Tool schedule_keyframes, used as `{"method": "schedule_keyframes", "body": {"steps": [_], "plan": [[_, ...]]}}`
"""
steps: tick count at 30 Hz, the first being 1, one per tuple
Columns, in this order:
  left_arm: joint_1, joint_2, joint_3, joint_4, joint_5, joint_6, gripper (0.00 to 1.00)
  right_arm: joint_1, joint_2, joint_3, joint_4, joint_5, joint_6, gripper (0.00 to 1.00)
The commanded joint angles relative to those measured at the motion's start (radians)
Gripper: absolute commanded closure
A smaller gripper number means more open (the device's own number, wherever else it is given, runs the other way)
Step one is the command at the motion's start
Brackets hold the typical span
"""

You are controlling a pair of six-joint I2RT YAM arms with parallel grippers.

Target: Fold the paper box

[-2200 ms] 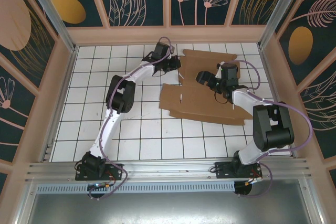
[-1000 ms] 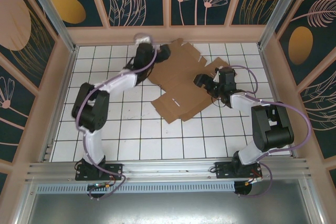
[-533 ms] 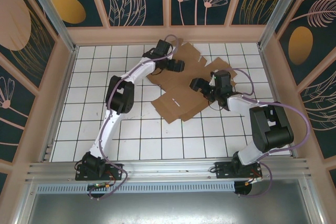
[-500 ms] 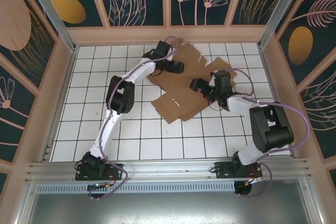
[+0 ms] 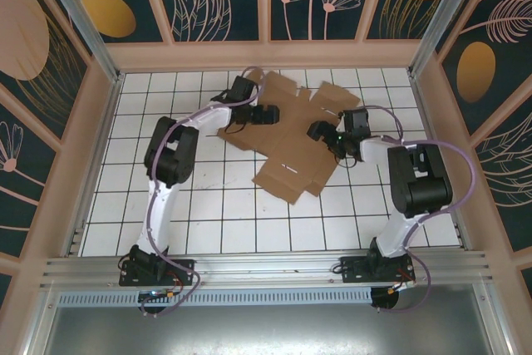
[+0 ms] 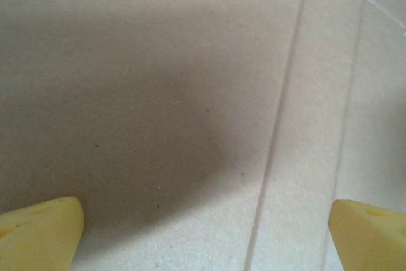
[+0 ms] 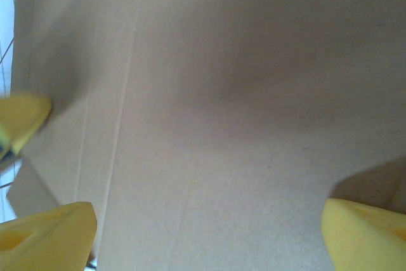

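Observation:
The paper box (image 5: 291, 168) lies as a flat brown cardboard sheet with flaps on the white tiled floor, toward the back middle. My left gripper (image 5: 266, 114) is over its left part, low above the sheet. Its yellow fingertips (image 6: 39, 231) stand wide apart, open, over plain cardboard (image 6: 190, 93) with crease lines, nothing between them. My right gripper (image 5: 319, 130) is over the sheet's right part, facing left. It is open too, its fingertips (image 7: 365, 236) spread wide above the cardboard (image 7: 241, 93).
Wooden walls (image 5: 266, 54) close the tiled floor (image 5: 224, 214) at the back and both sides. An aluminium rail (image 5: 266, 268) runs along the near edge by the arm bases. The sheet's left edge meets white tile (image 7: 5, 4) in the right wrist view.
The cardboard sheet has turned and slid, its near corner now pointing toward the front. The left gripper has shifted slightly left and nearer; the right arm's elbow has swung back. The left gripper has opened; the right stayed open.

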State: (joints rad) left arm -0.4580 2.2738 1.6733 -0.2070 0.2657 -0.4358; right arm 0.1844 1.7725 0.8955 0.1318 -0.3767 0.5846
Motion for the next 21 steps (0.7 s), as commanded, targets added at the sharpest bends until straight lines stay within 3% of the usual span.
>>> {"method": "schedule_keyframes", "body": {"steps": [1,6,12,17,21], "plan": [[-0.003,-0.114,-0.251,0.149,0.054,-0.178,0.01,-0.019,0.092,0.084,-0.165,0.017,-0.089,0.07],[-0.042,-0.256,-0.522,0.282,0.074,-0.298,0.01,-0.029,0.206,0.251,-0.239,0.023,-0.133,0.07],[-0.094,-0.377,-0.683,0.361,0.079,-0.377,0.01,-0.038,0.305,0.401,-0.285,-0.003,-0.166,0.07],[-0.093,-0.454,-0.651,0.309,-0.005,-0.294,0.01,-0.04,0.201,0.35,-0.2,-0.05,-0.232,0.05],[-0.093,-0.377,-0.491,0.258,0.056,-0.178,0.03,-0.066,0.053,0.211,-0.051,-0.034,-0.263,0.04]]}}
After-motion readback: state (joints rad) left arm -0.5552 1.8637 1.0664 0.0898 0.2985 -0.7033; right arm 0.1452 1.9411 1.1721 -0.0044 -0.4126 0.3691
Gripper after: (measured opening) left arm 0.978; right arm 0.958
